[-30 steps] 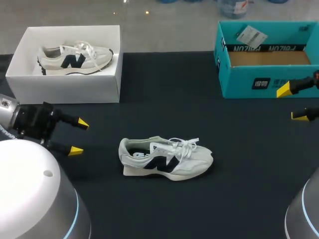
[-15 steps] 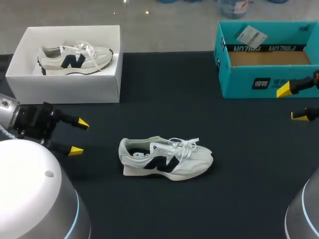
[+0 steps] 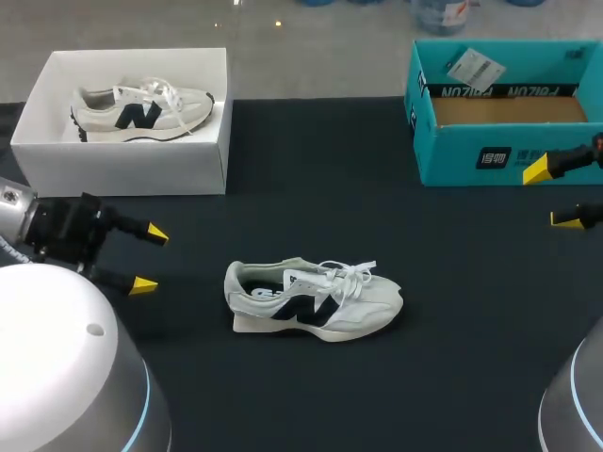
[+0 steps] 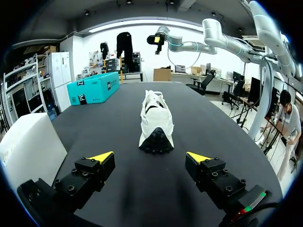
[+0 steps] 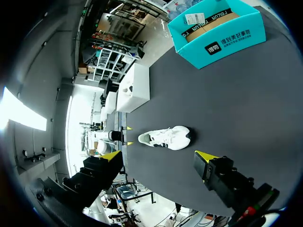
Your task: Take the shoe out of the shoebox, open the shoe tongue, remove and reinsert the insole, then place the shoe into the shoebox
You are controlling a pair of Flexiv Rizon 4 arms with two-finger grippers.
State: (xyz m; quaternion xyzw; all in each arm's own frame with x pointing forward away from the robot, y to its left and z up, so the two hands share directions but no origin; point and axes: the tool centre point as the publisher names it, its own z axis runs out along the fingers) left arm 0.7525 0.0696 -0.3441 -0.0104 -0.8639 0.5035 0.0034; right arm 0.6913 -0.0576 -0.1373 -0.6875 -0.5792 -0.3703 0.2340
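Head view with both wrist views. The shoe lies on the dark counter, out of any box, near the middle and towards the robot's side. Its long axis runs across the counter, with the heel towards the left gripper and the toe towards the right. The left gripper stands open, its fingers well apart and holding nothing. In the left wrist view the shoe lies straight ahead of this gripper, heel first and in line with the gap between the fingers. The right gripper is likewise open and empty. It hangs just in front of the teal shoebox, well apart from the shoe. The left arm is therefore the nearer, and it meets the heel end; the tongue and laces sit towards the toe half, on the right arm's side. A white shoebox at far left holds a second shoe.
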